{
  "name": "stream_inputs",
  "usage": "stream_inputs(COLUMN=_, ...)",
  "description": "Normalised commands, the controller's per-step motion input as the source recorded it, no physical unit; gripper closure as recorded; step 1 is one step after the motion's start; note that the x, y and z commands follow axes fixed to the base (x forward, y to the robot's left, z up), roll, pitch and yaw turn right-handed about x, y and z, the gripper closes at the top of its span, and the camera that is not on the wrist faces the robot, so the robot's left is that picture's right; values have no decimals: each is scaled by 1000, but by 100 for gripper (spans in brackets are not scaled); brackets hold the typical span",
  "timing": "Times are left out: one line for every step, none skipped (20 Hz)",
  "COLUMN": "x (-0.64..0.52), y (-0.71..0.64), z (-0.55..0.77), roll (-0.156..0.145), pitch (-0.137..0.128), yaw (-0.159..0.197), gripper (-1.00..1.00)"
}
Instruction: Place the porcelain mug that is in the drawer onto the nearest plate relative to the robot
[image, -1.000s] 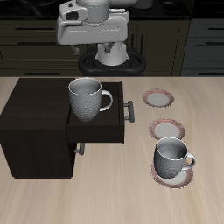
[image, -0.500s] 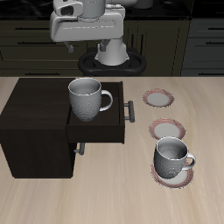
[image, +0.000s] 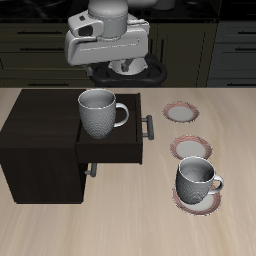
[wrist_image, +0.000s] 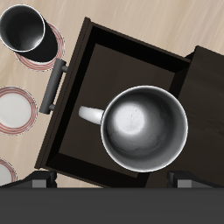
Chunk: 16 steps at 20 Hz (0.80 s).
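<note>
You won't find any brand, label or readable writing on anything here. Your porcelain mug (image: 98, 112) is grey-white with finely dotted sides and a pale, glossy inside; it stands upright in the pulled-out drawer (image: 112, 141), its loop handle turned toward the drawer's front panel and the grey bar handle (image: 150, 130). The drawer itself is nearly black wood, projecting from a dark cabinet (image: 40, 140) on the desk (image: 120, 225).

Beyond the drawer's front, three small plates with pinkish-brown rims lie in a row on the desk. The plate (image: 183, 112) farthest back, closest to the robot's base, is bare, and so is the middle plate (image: 191, 149). The front plate (image: 198, 197), nearest the desk's front edge, carries a second mug (image: 196, 180) that looks identical.

Your end effector (image: 110, 45) hangs above and behind the drawer, well clear of the mug. In the wrist view you look almost straight down into the mug (wrist_image: 144, 129), and only dark finger tips show at the frame's edge, far apart, so the fingers are open wide.
</note>
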Motion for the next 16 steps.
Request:
stream_inputs(x=247, y=-34, z=-411, roll=-40, pitch=41, yaw=-21, gripper=-100)
stream_inputs(x=413, y=-76, z=-613, roll=-5, pitch=66, yaw=41, gripper=-100)
stream_inputs(x=120, y=9, z=-261, roll=-1, pitch=14, yaw=-3, gripper=-100)
stream_inputs(x=161, y=-21, z=-294, roll=4, pitch=40, yaw=42, gripper=-100)
stream_inputs(x=123, y=-28, z=-256, roll=-24, pitch=37, yaw=-49, gripper=-100)
stream_inputs(x=110, y=12, z=-292, roll=15, pitch=24, yaw=-16, gripper=-100)
stream_inputs(x=0, y=0, z=0, roll=0, pitch=0, yaw=0, gripper=-100)
stream_inputs(x=231, y=-13, z=-630, roll=-23, pitch=67, yaw=-40, gripper=-100)
stream_inputs(x=84, y=73, z=-364, roll=36, pitch=49, yaw=28, gripper=-100)
stream_inputs(x=84, y=80, z=-638, roll=16, pitch=69, yaw=13, gripper=-100)
stream_inputs(x=22, y=104, z=-145, roll=7, pitch=5, yaw=14, gripper=-100)
stream_inputs(x=-39, y=24, z=-433, roll=45, pitch=55, yaw=-41, gripper=-100)
stream_inputs(x=118, y=71, z=-104, roll=5, pitch=23, yaw=-6, gripper=-100)
stream_inputs(x=51, y=6, z=-233, roll=3, pitch=23, yaw=-22, gripper=-100)
stream_inputs(x=166, y=116, z=-335, roll=30, pitch=58, yaw=-22, gripper=-100)
stream_inputs(x=42, y=-58, z=-751, roll=24, pitch=114, yaw=-23, gripper=-100)
